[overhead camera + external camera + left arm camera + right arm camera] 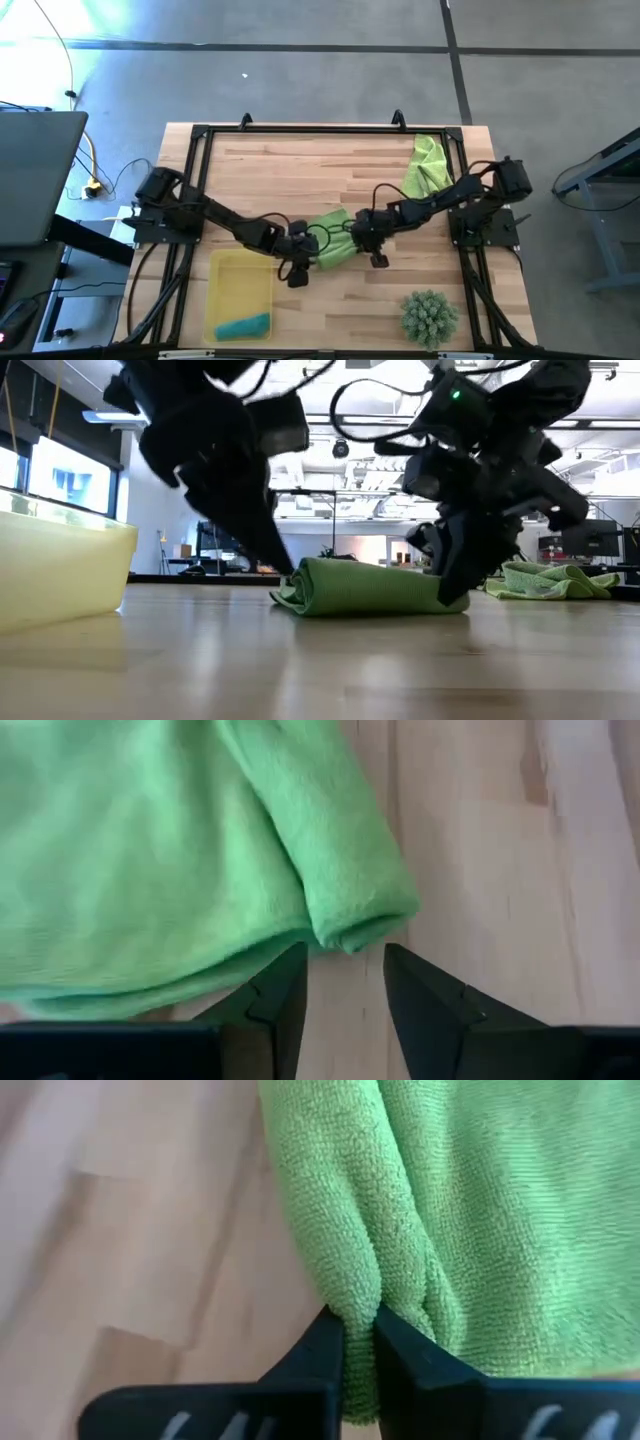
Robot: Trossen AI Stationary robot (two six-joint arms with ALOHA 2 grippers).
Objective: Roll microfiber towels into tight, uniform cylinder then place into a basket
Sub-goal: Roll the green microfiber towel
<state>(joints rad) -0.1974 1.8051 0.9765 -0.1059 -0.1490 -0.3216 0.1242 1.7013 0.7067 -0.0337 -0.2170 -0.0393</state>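
My basket (240, 292) sits at the bench's (300, 165) front left with the teal towel (245, 325) already lying in it. My left hand (345, 985) stands spread at one end of the half-rolled green towel (335, 250) in the middle, its fingers clear of the cloth, so that end is loose and may uncurl. My right hand (358, 1342) is pressed together on a fold at the other end. I judge that if I turn from this side alone, the roll will twist into a cone or drag across the wood. The second green towel (428, 165) lies crumpled at the back right, well apart, with the plant (430, 315) at the front right.
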